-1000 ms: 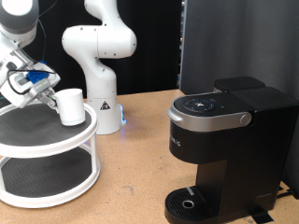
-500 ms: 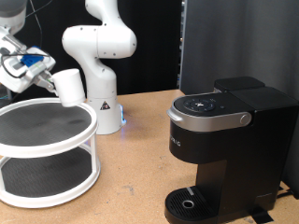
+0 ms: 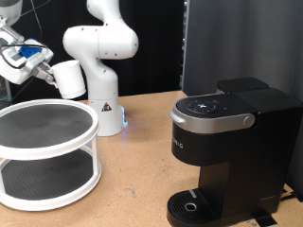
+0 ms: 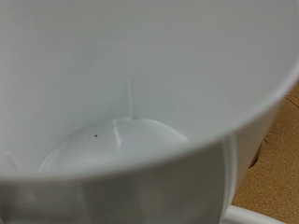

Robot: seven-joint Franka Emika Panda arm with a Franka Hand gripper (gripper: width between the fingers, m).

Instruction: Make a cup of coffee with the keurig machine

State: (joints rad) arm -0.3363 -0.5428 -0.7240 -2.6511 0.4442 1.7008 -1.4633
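The white mug (image 3: 68, 78) hangs in the air above the white round rack, tilted slightly, at the exterior view's upper left. My gripper (image 3: 40, 66) is shut on the mug at its handle side. The wrist view is filled by the mug's empty white inside (image 4: 121, 112); the fingers do not show there. The black keurig machine (image 3: 227, 142) stands at the exterior view's right with its lid down and its round drip base (image 3: 194, 205) bare.
A white two-tier round rack (image 3: 47, 151) stands at the exterior view's left, its top tier bare. A second white robot arm (image 3: 99, 57) stands behind it. A black panel (image 3: 237, 43) rises behind the machine. Wooden tabletop (image 3: 133, 175) lies between rack and machine.
The gripper has lifted the mug off the rack's top tier and raised it up, tilting it slightly; the machine has not moved.
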